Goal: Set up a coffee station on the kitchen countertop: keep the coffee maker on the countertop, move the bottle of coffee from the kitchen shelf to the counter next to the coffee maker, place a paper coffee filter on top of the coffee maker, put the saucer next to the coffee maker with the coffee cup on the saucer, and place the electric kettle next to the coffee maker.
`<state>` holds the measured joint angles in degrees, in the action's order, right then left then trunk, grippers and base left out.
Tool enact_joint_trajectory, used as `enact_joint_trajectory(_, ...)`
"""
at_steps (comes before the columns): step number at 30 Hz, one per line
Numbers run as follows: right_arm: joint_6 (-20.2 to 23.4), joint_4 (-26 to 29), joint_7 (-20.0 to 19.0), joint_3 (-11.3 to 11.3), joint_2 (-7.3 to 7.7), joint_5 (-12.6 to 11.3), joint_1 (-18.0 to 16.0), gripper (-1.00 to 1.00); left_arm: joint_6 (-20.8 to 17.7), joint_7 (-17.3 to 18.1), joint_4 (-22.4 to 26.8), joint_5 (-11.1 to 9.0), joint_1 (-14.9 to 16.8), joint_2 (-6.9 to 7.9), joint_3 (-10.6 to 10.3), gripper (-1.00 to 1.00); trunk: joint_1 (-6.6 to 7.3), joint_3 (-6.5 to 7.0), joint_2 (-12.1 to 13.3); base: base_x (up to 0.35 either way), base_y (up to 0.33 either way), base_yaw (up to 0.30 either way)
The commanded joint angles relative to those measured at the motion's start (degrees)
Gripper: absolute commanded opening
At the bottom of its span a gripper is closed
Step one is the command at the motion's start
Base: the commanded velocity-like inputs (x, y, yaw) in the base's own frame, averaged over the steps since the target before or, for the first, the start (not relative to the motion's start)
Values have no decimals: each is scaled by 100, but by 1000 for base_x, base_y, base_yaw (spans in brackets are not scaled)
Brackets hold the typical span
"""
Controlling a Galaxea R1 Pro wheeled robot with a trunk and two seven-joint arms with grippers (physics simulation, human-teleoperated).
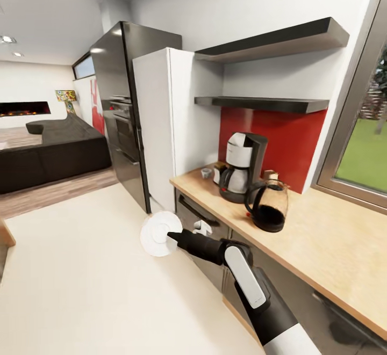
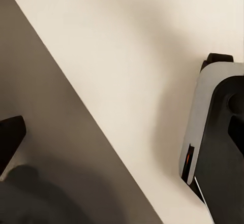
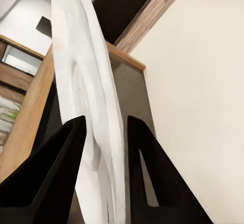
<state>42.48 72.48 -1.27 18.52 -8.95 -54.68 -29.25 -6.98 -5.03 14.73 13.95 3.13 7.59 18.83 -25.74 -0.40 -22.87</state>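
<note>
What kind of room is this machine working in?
Most likely a home kitchen open to a lounge: a wooden countertop carries a black-and-white coffee maker and glass kettle, beside a white fridge, with a dark sofa beyond.

Pale cream floor (image 1: 80, 269) fills the near ground. At twelve o'clock a white fridge (image 1: 161, 124) stands beside a dark steel oven tower (image 1: 121, 108). Two dark shelves (image 1: 269, 41) hang above a red backsplash (image 1: 295, 140) — window (image 1: 365, 151) at three o'clock, dark sofa (image 1: 48, 151) at ten.
</note>
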Motion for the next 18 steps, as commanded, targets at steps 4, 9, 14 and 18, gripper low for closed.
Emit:
enact_joint_trajectory(4,24,3,-13,-7,-2,10,-2,-100,-23,2,4,58,3,-4,33,100,-4,-4,-5,219,268,276)
enact_joint_trajectory(9,24,-10,-21,-7,-2,10,-2,-100,-23,3,4,63,3,-4,41,100,-4,-4,-5,241,250,87)
enact_joint_trajectory(14,24,-39,-23,-7,6,23,-2,-100,-23,2,5,59,3,-4,42,100,-4,-4,-5,242,248,6)
enact_joint_trajectory(18,24,-41,-23,-14,7,35,-2,-100,-23,2,4,57,3,-4,42,100,-4,-4,-5,242,248,0)
